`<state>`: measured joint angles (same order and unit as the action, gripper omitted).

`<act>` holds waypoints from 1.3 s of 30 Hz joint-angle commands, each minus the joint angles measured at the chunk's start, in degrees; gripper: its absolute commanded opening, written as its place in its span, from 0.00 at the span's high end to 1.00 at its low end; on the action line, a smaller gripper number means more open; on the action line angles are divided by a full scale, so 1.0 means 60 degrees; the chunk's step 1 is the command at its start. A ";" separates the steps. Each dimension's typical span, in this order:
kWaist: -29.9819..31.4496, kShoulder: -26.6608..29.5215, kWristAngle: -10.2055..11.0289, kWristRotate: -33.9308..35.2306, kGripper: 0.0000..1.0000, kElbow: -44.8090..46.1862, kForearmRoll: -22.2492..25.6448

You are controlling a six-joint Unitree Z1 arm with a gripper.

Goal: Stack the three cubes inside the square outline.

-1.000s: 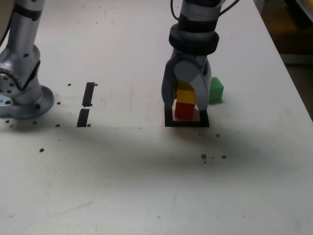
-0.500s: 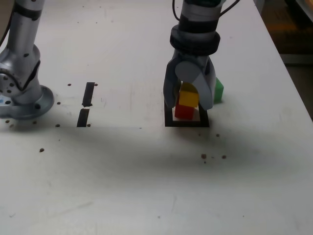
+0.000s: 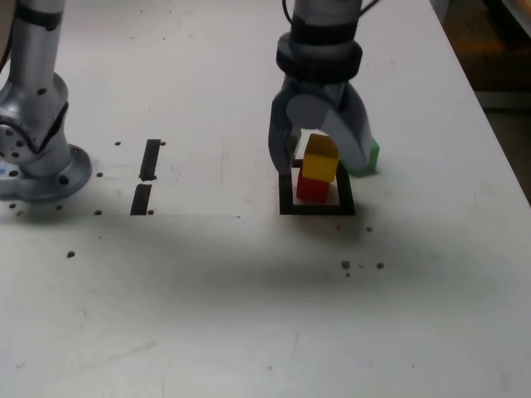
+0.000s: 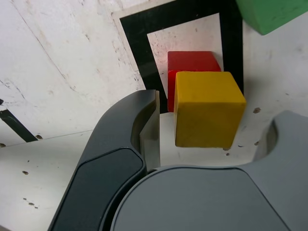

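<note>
A yellow cube [image 3: 320, 157] sits on a red cube [image 3: 312, 189] inside the square outline [image 3: 315, 208] of black tape. My gripper [image 3: 319, 162] hangs over the stack, open, its fingers straddling the yellow cube with a gap on each side. The green cube [image 3: 372, 156] rests on the table just outside the outline, on the exterior view's right, partly hidden behind one finger. The wrist view shows the yellow cube [image 4: 208, 108] offset a little on the red cube [image 4: 192, 61], the outline [image 4: 134, 48], the green cube [image 4: 269, 14], and my gripper [image 4: 211, 132] apart from the yellow cube.
A second arm's grey base [image 3: 33, 141] stands at the exterior view's left. Two short black tape strips [image 3: 150, 159] [image 3: 141, 199] lie between it and the outline. Dark specks [image 3: 361, 265] dot the white table; its edge runs along the exterior view's right.
The jaws have opened off the yellow cube, which stays on the red cube. The gripper has lifted slightly.
</note>
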<state>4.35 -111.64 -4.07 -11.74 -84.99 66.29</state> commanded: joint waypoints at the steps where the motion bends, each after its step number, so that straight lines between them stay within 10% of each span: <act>1: 0.0030 0.0294 0.0173 0.0061 0.13 0.0079 -0.0066; 20: -0.0630 0.0841 0.1943 0.0032 0.06 -0.1892 0.2037; 39: -0.1570 -0.1287 0.0949 -0.0451 0.04 -0.4460 0.2808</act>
<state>-5.11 -118.99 1.88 -14.64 -111.57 83.25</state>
